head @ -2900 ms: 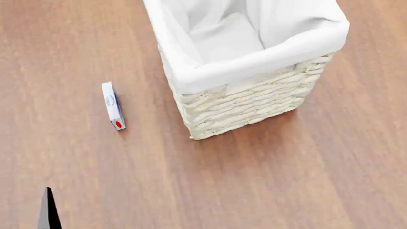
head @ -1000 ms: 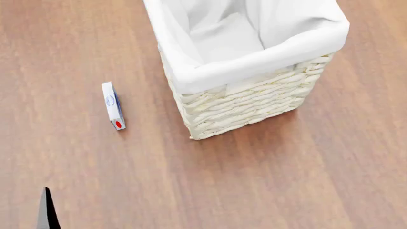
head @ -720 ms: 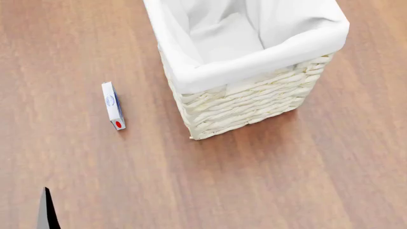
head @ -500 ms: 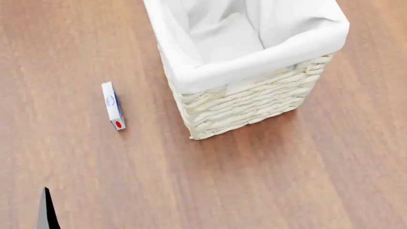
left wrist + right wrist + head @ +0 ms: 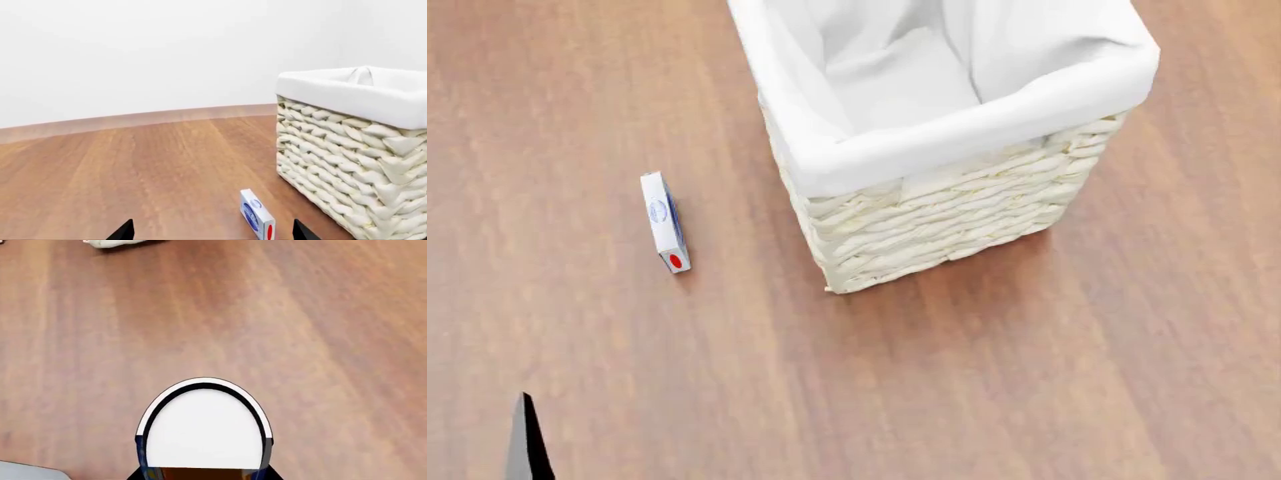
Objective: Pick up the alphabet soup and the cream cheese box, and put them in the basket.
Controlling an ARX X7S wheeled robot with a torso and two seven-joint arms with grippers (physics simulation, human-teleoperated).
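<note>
The cream cheese box (image 5: 665,222), a thin white carton with a blue oval and a red dot, stands on edge on the wooden floor left of the basket (image 5: 961,215). My left gripper (image 5: 212,235) hangs low just short of the cream cheese box (image 5: 257,220). It is open, its two dark fingertips (image 5: 123,231) wide apart with the box ahead between them, nearer the right one. One fingertip (image 5: 525,442) shows in the head view. My right gripper (image 5: 203,476) is shut on the alphabet soup (image 5: 203,427), a can whose white end faces the camera, held above bare floor.
The basket (image 5: 353,145) is tall, woven, with a white cloth liner over its rim; nothing shows inside it. One basket corner (image 5: 113,242) appears far ahead of the right wrist. A grey edge (image 5: 27,471) sits beside the can. A pale wall rises behind the floor.
</note>
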